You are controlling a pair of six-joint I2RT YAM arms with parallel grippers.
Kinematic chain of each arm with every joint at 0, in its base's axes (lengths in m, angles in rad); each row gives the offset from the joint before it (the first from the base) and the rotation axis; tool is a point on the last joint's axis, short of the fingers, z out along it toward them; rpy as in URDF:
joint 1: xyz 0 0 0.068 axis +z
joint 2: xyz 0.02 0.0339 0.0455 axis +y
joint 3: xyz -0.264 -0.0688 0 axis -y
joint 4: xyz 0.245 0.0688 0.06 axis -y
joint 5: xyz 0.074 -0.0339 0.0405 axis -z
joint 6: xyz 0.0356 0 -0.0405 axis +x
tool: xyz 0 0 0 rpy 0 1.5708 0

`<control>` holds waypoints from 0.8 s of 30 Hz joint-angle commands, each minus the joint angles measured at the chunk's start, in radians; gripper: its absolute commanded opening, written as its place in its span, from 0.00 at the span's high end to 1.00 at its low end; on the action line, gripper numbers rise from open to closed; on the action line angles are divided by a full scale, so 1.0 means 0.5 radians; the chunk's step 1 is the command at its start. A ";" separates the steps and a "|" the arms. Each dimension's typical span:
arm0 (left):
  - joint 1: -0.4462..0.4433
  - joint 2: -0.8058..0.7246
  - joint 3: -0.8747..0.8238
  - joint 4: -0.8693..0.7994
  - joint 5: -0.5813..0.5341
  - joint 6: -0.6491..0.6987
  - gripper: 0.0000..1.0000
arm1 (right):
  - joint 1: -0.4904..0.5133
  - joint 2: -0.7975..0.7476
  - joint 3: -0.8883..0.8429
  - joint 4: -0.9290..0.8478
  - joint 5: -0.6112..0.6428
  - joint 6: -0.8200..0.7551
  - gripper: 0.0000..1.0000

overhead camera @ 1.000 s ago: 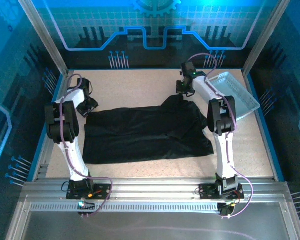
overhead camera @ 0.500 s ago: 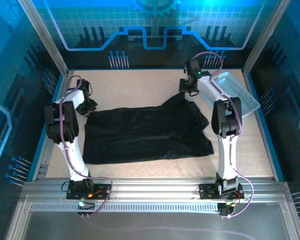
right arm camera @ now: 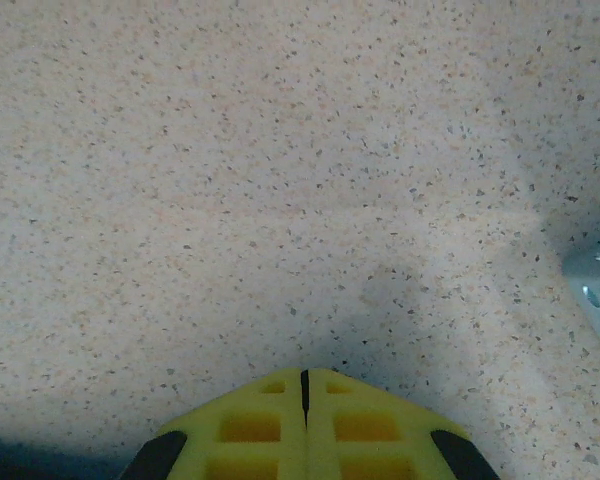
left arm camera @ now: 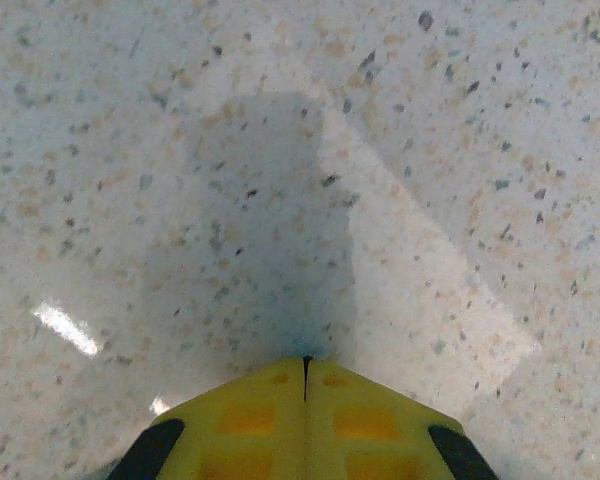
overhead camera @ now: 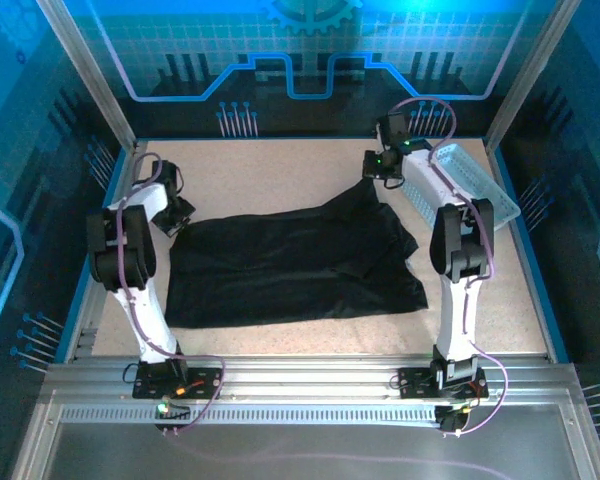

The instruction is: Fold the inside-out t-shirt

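The black t-shirt [overhead camera: 290, 262] lies spread on the speckled bench [overhead camera: 280, 170], between the two arms. Most of it is flat, with some soft wrinkles. Its near edge runs almost parallel to the front of the bench.

The far right corner of the t-shirt rises in a narrow peak up to the right end effector [overhead camera: 377, 172]. In the right wrist view this end effector [right arm camera: 303, 390] has its yellow fingers [right arm camera: 245, 425] pressed together, with only a thin line between them. It seems to pinch that corner of the cloth, and a dark strip shows at the lower left edge of this view. Under it is bare bench.

The left end effector [overhead camera: 177, 212] sits at the far left corner of the t-shirt, touching or just beside the edge. In the left wrist view the end effector [left arm camera: 305, 385] is also pressed together, and its shadow falls on the bare bench in front. I cannot tell whether any cloth is caught between these fingers.

A light grey tray [overhead camera: 480, 190] with holes stands tilted at the far right of the bench, just beside the right arm.
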 commanded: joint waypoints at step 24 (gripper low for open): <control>0.060 -0.666 -0.256 0.090 -0.109 -0.051 1.00 | 0.120 -0.042 0.730 -0.899 0.281 0.085 1.00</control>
